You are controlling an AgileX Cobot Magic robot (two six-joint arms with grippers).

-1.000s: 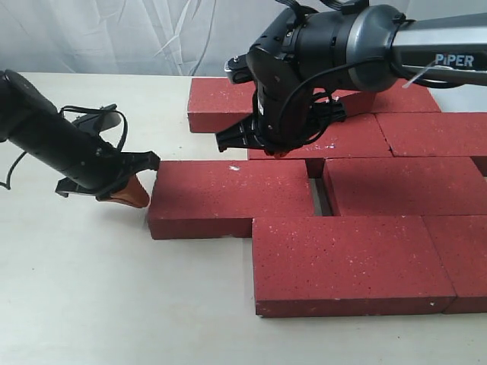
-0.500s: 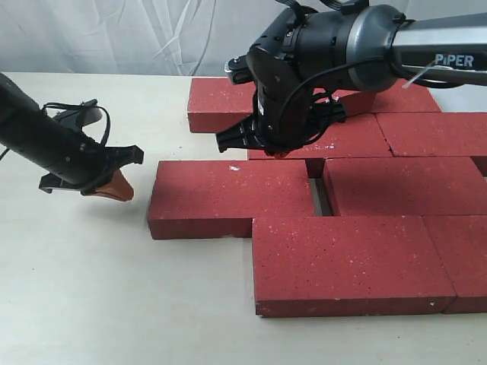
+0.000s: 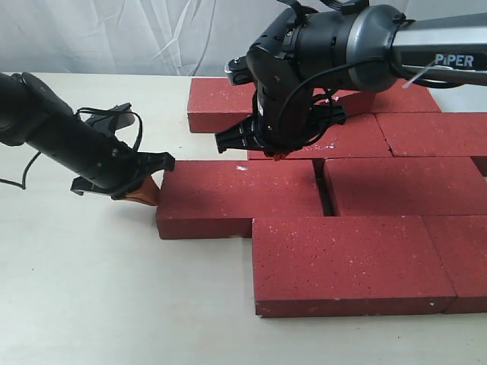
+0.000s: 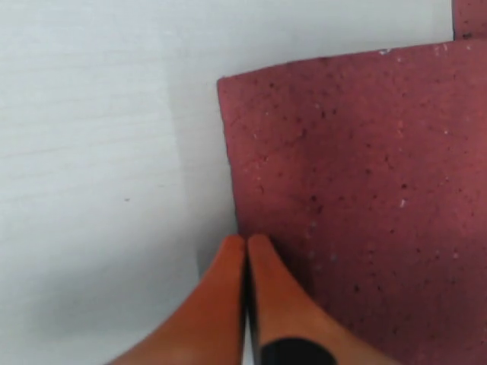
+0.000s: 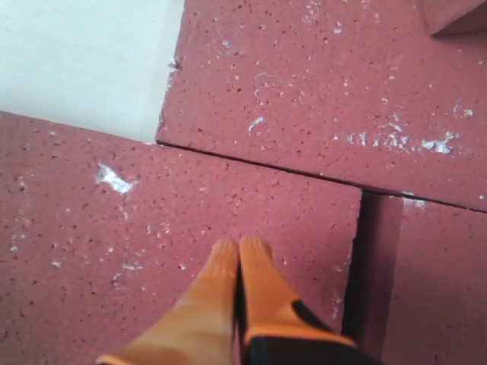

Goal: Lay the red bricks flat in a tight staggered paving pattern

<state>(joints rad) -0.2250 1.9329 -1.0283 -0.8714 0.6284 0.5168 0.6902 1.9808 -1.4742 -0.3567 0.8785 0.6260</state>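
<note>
Touching the short left end of the middle-row brick (image 3: 236,199) with the left hand (image 3: 144,190), fingers shut together and empty; poising the right hand (image 3: 278,154), likewise closed on nothing, tips down at that brick's far right corner, just beside a narrow dark gap, contact impossible to tell; showing the red bricks (image 3: 350,258) lying flat in staggered rows on the pale worktop (image 3: 91,289), mostly edge to edge.
</note>
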